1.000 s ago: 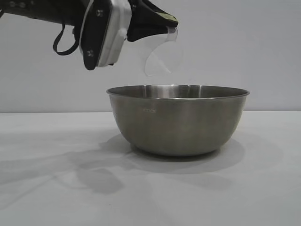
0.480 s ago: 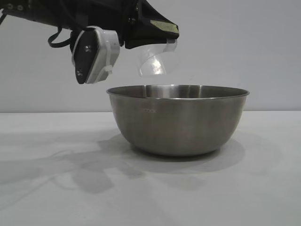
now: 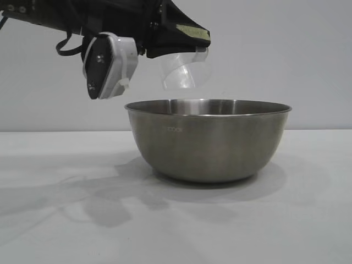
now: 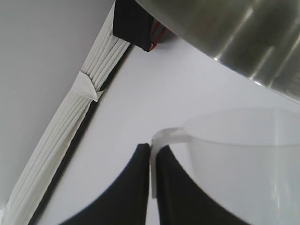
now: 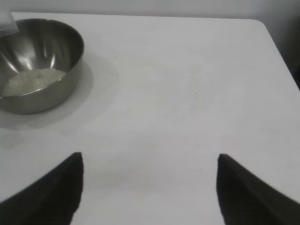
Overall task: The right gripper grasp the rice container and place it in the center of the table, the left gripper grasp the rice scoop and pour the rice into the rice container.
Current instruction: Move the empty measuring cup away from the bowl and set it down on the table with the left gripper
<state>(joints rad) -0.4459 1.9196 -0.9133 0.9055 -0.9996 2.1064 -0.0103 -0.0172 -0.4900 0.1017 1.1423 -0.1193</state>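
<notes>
The rice container (image 3: 208, 142), a wide steel bowl, stands on the white table (image 3: 66, 220). Cream rice (image 5: 33, 79) lies heaped in its bottom, seen in the right wrist view. Above the bowl's left rim hangs the clear rice scoop (image 3: 186, 69), tipped over and empty-looking. My left gripper (image 4: 152, 157) is shut on the scoop's thin handle (image 4: 153, 168), with the cup (image 4: 243, 159) beside its fingers. My right gripper (image 5: 149, 161) hovers open over bare table, away from the rice container (image 5: 40, 63), with nothing between its fingers.
A white ribbed strip (image 4: 70, 136) and a black block (image 4: 133, 28) lie along the table's far side in the left wrist view. The table's rounded corner (image 5: 262, 26) shows in the right wrist view. The left arm's white wrist housing (image 3: 109, 65) hangs left of the bowl.
The left wrist has rotated over the last second, swinging its white housing left and lower; the scoop has turned and sits at about the same height above the bowl. The bowl has not moved.
</notes>
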